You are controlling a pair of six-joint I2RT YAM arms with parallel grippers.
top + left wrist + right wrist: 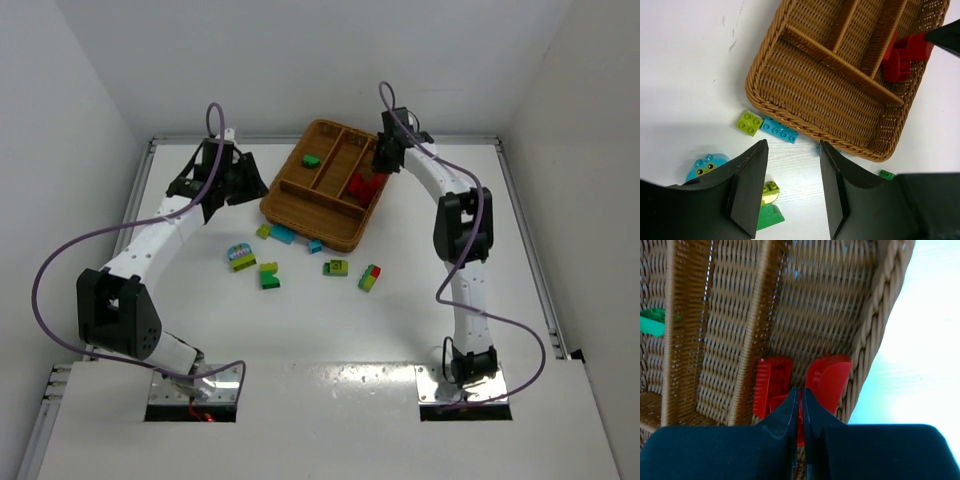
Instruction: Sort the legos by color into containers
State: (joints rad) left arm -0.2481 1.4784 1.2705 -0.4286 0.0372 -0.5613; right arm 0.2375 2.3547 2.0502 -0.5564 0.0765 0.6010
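Several red legos [827, 382] in tray [880, 315] | right gripper [800, 399] closed above them | left gripper [792, 152] half-open, empty, beside tray

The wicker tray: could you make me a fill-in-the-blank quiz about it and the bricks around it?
1. The bricks under the right end effector in the wicker tray are all ____.
2. The lone brick in another compartment is ____.
3. The end effector beside the tray with its fingers spread apart is the ____ one.
4. The long brick beside the lime one, outside the tray, is light ____.

Missing words: red; green; left; blue.
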